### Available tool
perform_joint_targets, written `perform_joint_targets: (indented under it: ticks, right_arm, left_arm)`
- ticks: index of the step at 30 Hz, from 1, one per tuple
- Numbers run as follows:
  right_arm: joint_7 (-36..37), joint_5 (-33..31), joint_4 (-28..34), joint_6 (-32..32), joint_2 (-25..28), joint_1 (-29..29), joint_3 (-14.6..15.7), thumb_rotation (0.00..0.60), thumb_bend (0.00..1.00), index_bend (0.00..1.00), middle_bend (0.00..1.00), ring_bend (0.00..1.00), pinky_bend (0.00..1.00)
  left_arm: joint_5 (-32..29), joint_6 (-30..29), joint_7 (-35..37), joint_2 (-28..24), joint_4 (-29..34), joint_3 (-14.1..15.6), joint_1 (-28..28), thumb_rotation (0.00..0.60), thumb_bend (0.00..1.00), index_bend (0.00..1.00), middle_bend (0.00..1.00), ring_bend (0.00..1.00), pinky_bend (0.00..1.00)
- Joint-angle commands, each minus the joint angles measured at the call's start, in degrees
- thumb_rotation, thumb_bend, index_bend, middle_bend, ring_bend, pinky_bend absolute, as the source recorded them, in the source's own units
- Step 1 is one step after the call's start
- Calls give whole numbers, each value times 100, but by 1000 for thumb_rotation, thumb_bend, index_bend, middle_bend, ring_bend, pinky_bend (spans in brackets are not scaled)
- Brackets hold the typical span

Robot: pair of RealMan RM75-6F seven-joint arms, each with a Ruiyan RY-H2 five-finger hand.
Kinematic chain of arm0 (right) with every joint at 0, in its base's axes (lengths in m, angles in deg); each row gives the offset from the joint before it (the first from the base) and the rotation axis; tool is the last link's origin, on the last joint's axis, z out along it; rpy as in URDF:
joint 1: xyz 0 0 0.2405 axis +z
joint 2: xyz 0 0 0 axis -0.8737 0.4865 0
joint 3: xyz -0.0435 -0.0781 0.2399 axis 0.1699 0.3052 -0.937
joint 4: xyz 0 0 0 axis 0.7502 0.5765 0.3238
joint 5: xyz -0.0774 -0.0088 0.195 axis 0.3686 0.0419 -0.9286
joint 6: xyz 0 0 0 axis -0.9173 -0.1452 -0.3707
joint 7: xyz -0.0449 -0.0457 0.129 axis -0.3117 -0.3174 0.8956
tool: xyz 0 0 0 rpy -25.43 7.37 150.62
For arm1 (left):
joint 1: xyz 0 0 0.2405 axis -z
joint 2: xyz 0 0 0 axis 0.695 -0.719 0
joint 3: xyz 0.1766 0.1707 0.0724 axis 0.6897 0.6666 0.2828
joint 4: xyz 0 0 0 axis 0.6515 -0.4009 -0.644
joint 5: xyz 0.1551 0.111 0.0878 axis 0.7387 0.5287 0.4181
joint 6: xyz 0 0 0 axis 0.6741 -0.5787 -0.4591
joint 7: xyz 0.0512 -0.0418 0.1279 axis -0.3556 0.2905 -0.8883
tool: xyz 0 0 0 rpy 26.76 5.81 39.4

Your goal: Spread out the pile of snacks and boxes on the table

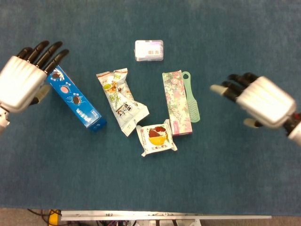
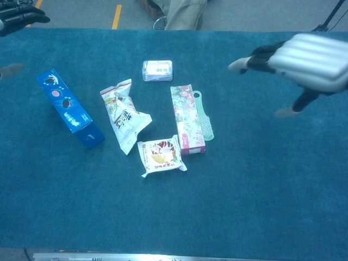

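Still clustered: floral pink-green carton (image 1: 176, 102) is touching the mint plastic comb (image 1: 191, 96), with the square orange snack pouch (image 1: 157, 137) abutting. Right hand (image 1: 256, 99) is hovering nearby, fingers apart, empty; a careless sweep risks dragging both. Left hand (image 1: 24, 79) is hanging empty, fingers spread, beside the blue cookie box (image 1: 75, 99).

Left hand (image 1: 21, 82) cut off by left edge in head view; in chest view only dark fingers at top-left corner and pale thumb tip below them seen. Upper end of blue box (image 1: 75, 100) partly covered by that hand in head view. Right hand (image 1: 262, 101) wrist cut by right edge. Print on small white packet (image 1: 149, 50) too small to be read. Green comb (image 1: 191, 96) partly overlapped by floral box (image 1: 176, 102).
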Motion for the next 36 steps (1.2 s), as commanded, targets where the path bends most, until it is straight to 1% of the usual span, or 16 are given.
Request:
perform_joint_targets:
  ticks: [1,8,14,25,28,36]
  right_arm:
    - [-142,-252,9,-655,-277,528,-145,600,0,119,244,167,290]
    - [-526,-896,-253,-1314,-836,1097,-309,600,0,118,244,167,281]
    - [-965,-1519,-579,-1600,-1383,1479,-335,600,0,118,244,167,281]
    - [-1666,-2588,-1077,-1629,-2176,2037,-222,600,0,118,244,167,281]
    - [-1834,-2874,-1232,-1624,-2373,2212,-143,600,0,118,244,167,281]
    - [-1919,-3426,-1697,-1597,-2835,2557,-31,600,0,118,244,167,281]
  left_arm:
    - [53,-99,-9,-67,79,14,-105,600,358,1,66,94,277]
    - [79,-238,-10,-233,221,66,-356,600,358,1,66,94,278]
    - [101,-351,50,-329,270,85,-548,600,358,1,66,94,277]
    - [215,-490,145,-396,290,63,-767,600,358,1,66,94,277]
    - [237,-516,174,-395,273,63,-829,600,358,1,66,94,278]
    - [234,-509,228,-384,211,39,-925,600,358,1,66,94,278]
